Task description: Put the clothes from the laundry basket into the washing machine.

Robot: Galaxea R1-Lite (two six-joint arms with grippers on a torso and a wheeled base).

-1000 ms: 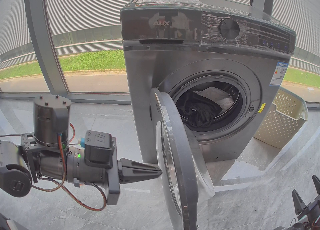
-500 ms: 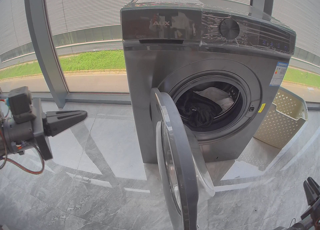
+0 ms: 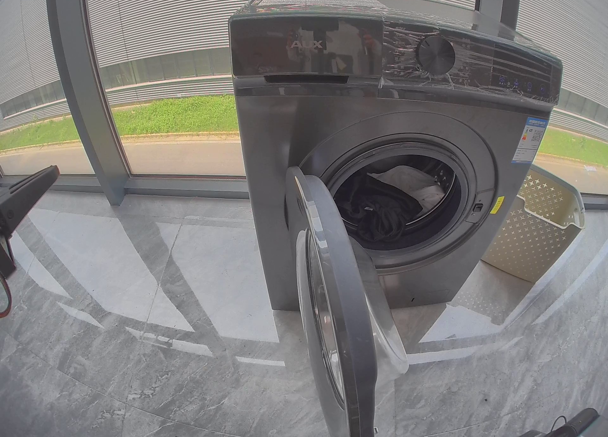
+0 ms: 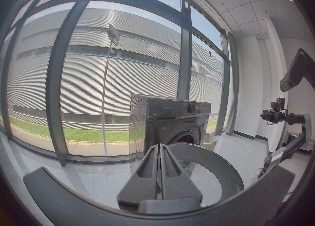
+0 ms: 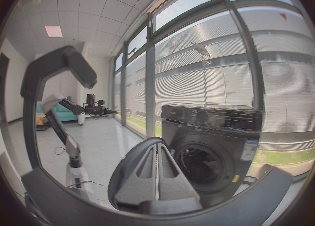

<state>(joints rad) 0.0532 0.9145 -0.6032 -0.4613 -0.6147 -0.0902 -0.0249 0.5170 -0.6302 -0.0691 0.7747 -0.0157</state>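
washing machine [image 3: 278,140], door [image 3: 339,305] hanging open, clothes [image 3: 380,207] inside, laundry basket [image 3: 538,229] beside it, left gripper [image 4: 159,148] and right gripper [image 5: 157,146] both pinched shut, empty

Left gripper [image 3: 49,173]: fingers pressed together, empty, well to the left of the washing machine [image 3: 285,159], tips pointing toward it.
Left arm [image 5: 70,106]: elbow bent, forearm level.
Right gripper [image 5: 157,146]: fingers closed on nothing, facing the washing machine's front, well apart from it.

The left pincer [image 4: 158,148], fingers together, faces the washer [image 4: 164,115]; its door [image 4: 226,171] looks swung open.
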